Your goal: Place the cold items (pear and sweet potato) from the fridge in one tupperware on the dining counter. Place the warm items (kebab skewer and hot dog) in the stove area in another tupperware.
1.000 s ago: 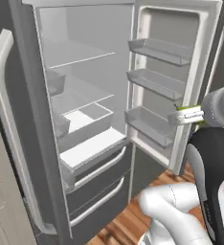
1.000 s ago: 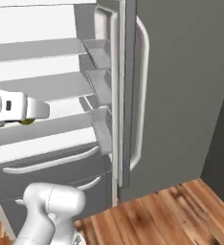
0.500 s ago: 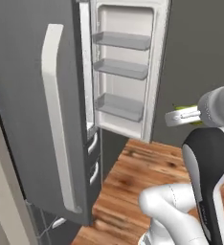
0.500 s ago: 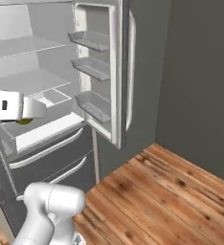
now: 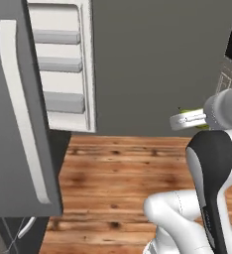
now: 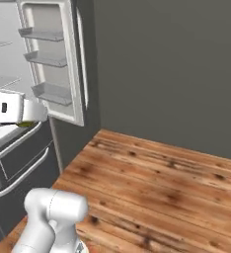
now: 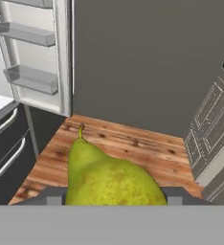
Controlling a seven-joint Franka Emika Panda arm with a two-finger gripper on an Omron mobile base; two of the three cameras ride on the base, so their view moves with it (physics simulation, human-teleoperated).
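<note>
Currently the hand (image 7: 115, 203) is closed on the pear (image 7: 109, 178), which sits directly between the fingers and fills the space just ahead of the palm. In the hand view the pear's long axis runs away from the hand: the broad base lies nearest the palm, and the narrow neck and stem point forward, toward the wooden floor (image 7: 128, 143). From the left base view, a sliver of green shows beside the hand (image 5: 187, 118) at the end of the arm; from the right base view, the same green edge shows under the hand (image 6: 31, 118).

The open fridge door (image 7: 35, 52), with its shelves, stands ahead of the hand and off to one side. A plain dark wall (image 7: 142, 57) lies straight ahead, and pale cabinet fronts (image 7: 207, 129) stand to the other side.

No tupperware or dining worktop is visible ahead of the hand. The judgement is that the carry step is in progress: the pear is secured, and the receiving container has not yet been reached. The next move depends on bringing that container beneath the hand, so that the pear's base clears the rim when released.
</note>
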